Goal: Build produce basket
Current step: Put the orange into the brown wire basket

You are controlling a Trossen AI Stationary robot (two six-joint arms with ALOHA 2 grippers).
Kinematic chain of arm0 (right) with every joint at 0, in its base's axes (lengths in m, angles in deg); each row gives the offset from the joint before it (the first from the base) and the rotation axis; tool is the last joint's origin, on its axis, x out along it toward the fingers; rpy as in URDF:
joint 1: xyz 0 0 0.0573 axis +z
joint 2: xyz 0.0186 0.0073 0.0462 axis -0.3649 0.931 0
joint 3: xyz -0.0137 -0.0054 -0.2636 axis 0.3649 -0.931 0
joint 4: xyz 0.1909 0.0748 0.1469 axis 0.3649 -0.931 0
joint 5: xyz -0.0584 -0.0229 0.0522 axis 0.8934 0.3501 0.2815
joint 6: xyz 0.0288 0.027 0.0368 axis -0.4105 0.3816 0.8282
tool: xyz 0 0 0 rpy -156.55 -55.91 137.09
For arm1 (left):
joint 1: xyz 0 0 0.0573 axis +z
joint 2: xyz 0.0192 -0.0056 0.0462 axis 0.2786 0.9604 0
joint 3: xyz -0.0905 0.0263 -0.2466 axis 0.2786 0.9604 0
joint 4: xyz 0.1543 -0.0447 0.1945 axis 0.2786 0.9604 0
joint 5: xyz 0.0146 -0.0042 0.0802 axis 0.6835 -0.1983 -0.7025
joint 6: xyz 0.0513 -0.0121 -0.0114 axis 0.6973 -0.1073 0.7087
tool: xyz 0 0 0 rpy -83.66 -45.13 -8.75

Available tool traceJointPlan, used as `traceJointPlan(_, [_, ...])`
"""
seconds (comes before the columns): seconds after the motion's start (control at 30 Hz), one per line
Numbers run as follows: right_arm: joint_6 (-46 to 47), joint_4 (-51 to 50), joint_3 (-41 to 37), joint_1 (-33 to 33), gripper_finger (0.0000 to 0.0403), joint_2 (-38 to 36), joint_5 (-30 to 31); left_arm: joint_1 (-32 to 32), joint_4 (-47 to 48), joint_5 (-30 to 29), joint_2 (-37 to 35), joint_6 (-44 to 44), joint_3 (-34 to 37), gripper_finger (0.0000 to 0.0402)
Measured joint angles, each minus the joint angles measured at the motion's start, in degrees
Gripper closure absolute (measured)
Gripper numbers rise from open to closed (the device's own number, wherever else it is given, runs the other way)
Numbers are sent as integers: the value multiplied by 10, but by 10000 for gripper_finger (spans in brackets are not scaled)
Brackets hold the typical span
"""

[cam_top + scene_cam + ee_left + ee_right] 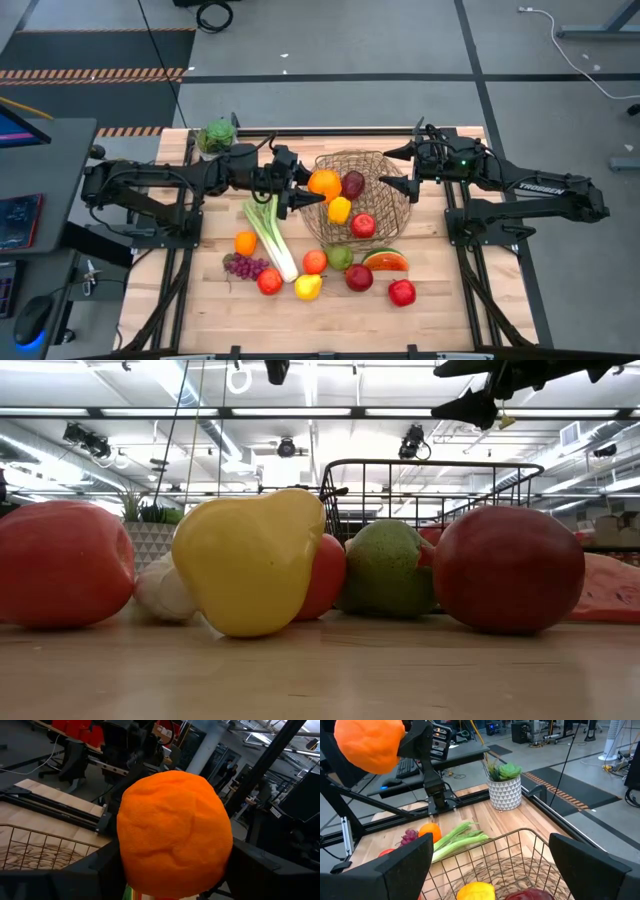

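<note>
My left gripper (318, 186) holds an orange (325, 183), which hangs above the left rim of the round wire basket (392, 205). In the basket lie a dark red apple (353, 183), a yellow pepper (340, 209) and a red apple (363, 225). My right gripper (388, 168) stands open and level over the basket's right rim, with nothing between its fingers. The rest of the produce lies on the table in front of the basket: a leek (270, 235), grapes (245, 266), a green pear (340, 257), a watermelon slice (385, 261), apples and an orange. My left gripper pinches the orange by two opposite sides (126, 845) between its two fingers (95, 870). The fingers lie level and come from the table's left. The orange (370, 745) is lifted clear, above the basket's rim.
A small green plant in a white pot (216, 136) stands at the table's far left corner. A red apple (402, 292), a dark red apple (359, 277) and a yellow fruit (308, 287) lie near the front edge. Bare wood shows at the front right.
</note>
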State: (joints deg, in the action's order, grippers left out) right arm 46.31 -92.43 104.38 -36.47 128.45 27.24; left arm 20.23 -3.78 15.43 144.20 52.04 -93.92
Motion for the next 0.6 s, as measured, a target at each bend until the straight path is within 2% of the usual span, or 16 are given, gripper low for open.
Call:
traceJointPlan(0.5, [0,2,0,0,3,0,0,0,9,0,0,4,0,129])
traceJointPlan(0.6, [0,2,0,0,3,0,0,-2,24,24,0,74,-1,129])
